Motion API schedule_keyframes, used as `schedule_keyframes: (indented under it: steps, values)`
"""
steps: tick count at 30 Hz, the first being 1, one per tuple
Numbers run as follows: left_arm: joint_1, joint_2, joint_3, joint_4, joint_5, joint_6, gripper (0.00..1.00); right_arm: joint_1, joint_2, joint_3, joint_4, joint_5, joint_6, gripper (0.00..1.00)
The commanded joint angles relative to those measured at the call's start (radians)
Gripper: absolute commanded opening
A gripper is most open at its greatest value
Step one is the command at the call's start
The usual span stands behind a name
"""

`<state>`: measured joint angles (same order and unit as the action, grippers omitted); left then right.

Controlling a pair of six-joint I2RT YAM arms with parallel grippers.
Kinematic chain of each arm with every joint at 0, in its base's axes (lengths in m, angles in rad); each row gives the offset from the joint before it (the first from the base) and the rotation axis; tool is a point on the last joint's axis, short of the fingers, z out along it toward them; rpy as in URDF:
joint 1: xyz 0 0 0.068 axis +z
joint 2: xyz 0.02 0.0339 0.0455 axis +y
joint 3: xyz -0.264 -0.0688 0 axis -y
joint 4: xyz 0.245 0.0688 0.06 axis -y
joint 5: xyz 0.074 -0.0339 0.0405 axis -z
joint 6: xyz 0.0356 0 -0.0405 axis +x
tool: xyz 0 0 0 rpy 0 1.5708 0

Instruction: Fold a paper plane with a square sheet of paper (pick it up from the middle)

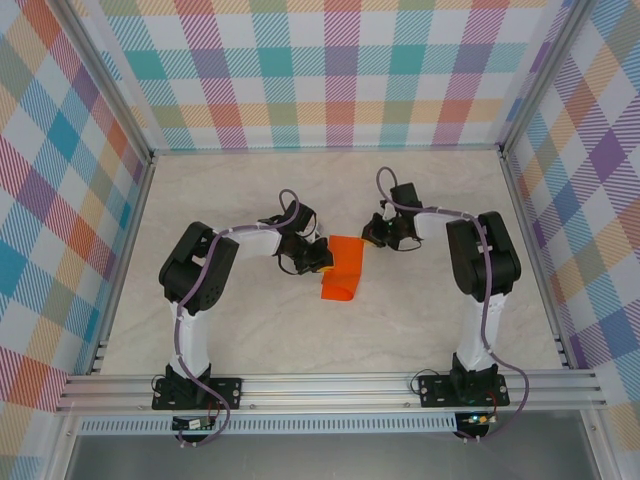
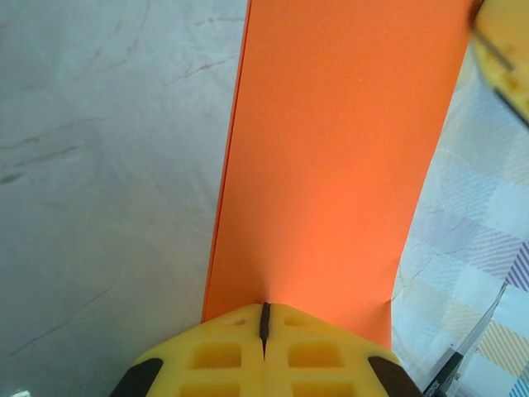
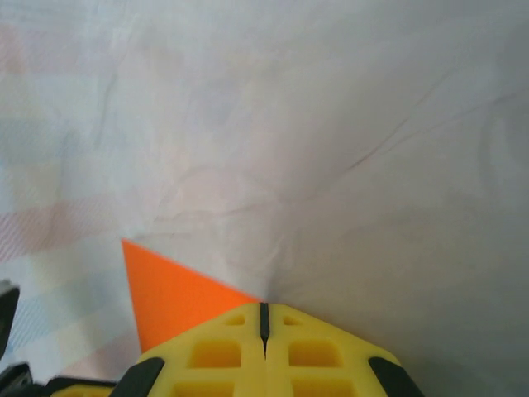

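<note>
The left tool (image 2: pixel 265 310) was clamped shut on one edge of the orange sheet of paper (image 2: pixel 331 165), which ran away from its fingers as a narrow strip (a second layer showed along its left edge) near the middle of the table (image 1: pixel 250 330). Just right of it, the right tool (image 3: pixel 264 308) was pressed shut, an orange corner poking out beside it; whether it pinched that corner I could not tell

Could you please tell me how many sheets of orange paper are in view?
1. The thin orange paper sheet sits centrally, the left gripper shut on one edge, the right gripper apparently on a corner. More could lie hidden beneath it.
</note>
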<state>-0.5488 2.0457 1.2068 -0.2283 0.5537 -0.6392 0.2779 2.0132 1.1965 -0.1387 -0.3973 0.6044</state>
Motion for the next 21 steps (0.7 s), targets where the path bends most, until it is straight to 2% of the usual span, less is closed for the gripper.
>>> schedule_keyframes:
  steps: [1, 5, 9, 15, 21]
  values:
    - [-0.010, 0.142, -0.119, -0.279, -0.223, -0.017, 0.00, -0.016, -0.020, 0.039, -0.058, 0.091, -0.040, 0.00]
    - [-0.010, 0.143, -0.114, -0.275, -0.216, -0.018, 0.00, 0.013, -0.120, -0.010, -0.054, 0.043, -0.028, 0.00]
    - [-0.010, 0.146, -0.113, -0.269, -0.216, -0.024, 0.00, 0.092, -0.188, -0.101, -0.029, -0.067, 0.019, 0.00]
    - [-0.011, 0.149, -0.110, -0.266, -0.216, -0.030, 0.00, 0.181, -0.197, -0.210, 0.024, -0.156, 0.103, 0.00]
    - [-0.010, 0.151, -0.111, -0.264, -0.221, -0.038, 0.00, 0.218, -0.185, -0.246, -0.005, -0.176, 0.091, 0.00]
